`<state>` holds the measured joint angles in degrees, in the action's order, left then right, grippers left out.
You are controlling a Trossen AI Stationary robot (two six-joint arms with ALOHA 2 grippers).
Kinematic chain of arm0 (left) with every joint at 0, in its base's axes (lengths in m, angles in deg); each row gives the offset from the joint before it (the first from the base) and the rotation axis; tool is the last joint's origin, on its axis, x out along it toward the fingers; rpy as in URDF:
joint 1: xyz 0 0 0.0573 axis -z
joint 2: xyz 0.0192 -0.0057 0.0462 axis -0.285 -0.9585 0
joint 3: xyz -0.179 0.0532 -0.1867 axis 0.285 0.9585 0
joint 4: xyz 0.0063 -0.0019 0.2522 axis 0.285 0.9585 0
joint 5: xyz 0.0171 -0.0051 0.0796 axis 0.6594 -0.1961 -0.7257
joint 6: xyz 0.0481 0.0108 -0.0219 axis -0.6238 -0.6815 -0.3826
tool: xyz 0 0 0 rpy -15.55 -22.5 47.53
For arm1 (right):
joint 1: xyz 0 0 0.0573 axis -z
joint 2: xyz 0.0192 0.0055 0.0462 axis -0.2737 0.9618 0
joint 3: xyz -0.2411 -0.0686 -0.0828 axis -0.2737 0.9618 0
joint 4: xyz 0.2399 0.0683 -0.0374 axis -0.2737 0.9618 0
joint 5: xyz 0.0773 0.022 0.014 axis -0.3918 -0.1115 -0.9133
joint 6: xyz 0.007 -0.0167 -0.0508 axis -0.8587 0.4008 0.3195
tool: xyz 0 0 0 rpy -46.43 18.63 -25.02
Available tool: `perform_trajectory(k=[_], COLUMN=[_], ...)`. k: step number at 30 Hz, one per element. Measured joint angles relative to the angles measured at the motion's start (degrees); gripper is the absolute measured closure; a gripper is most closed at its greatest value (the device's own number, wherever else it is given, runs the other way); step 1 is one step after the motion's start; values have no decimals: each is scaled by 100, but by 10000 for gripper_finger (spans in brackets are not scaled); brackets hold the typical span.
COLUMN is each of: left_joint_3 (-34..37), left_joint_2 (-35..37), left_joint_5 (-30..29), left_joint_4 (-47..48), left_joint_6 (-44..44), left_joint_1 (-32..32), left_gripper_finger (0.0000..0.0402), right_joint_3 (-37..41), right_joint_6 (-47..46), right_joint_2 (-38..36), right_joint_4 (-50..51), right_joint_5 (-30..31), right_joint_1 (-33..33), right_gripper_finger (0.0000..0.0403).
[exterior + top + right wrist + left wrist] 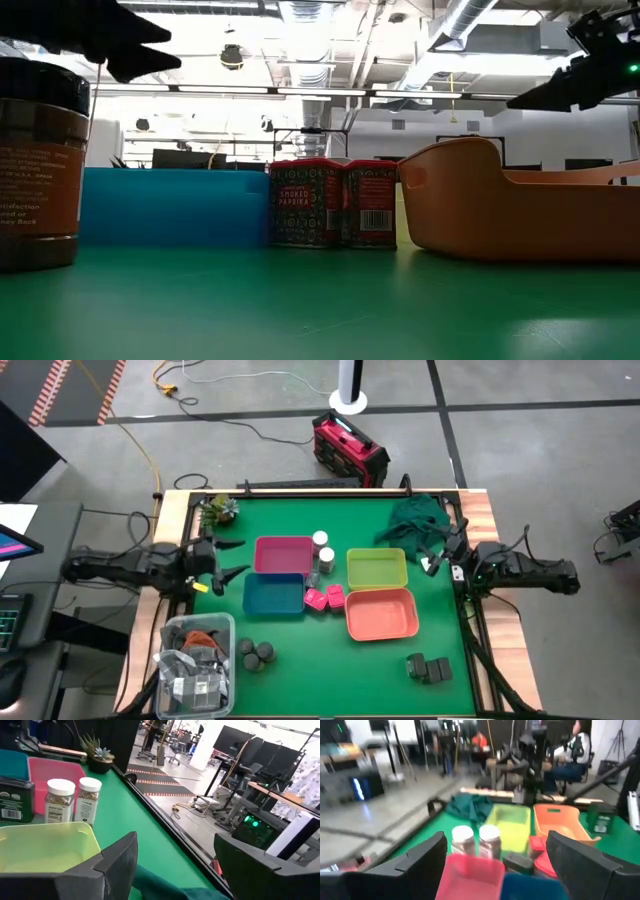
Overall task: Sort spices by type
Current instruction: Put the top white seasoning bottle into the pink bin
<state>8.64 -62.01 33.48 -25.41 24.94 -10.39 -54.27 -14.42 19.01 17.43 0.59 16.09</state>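
Note:
In the high view two white-capped jars [323,548] stand between the pink tray [283,554] and the green tray [377,567]. A dark box [15,799] stands beside them. Two bright pink boxes [325,598] stand upright between the blue tray [274,596] and the salmon tray [381,613]; the low view shows their paprika labels [335,203]. Three black-lidded round jars [256,654] sit near the front left, and dark rectangular boxes [428,669] near the front right. My left gripper [240,557] hovers open left of the pink tray. My right gripper [428,555] hovers open right of the green tray.
A clear bin of clutter [196,665] fills the front left corner. A crumpled green cloth [415,520] lies at the far right and a small potted plant [218,510] at the far left. A black-lidded jar [35,165] looms close in the low view.

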Motion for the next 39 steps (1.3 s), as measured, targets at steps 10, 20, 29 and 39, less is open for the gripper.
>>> perform_trajectory(k=[10, 20, 29, 39], left_joint_3=[-1157, -2760, -3068, -3639], left_joint_2=[-1720, -3453, -4290, -5633], left_joint_5=[446, 326, 904, 2426], left_joint_4=[798, 1779, 1514, 1528], left_joint_6=[383, -170, -298, -851], left_joint_1=[0, -151, -928, -2114], left_gripper_finger=[77, 77, 77, 77], right_joint_3=[-3, 1, 1, -146], right_joint_6=[-3328, -4893, -4638, -3459], right_joint_2=[37, 986, 2561, 4521], right_joint_4=[-1499, -1460, -2432, -3598], right_joint_5=[-612, -208, -1501, -660], right_joint_1=[-26, 72, -172, -1225], right_gripper_finger=[113, 113, 113, 113])
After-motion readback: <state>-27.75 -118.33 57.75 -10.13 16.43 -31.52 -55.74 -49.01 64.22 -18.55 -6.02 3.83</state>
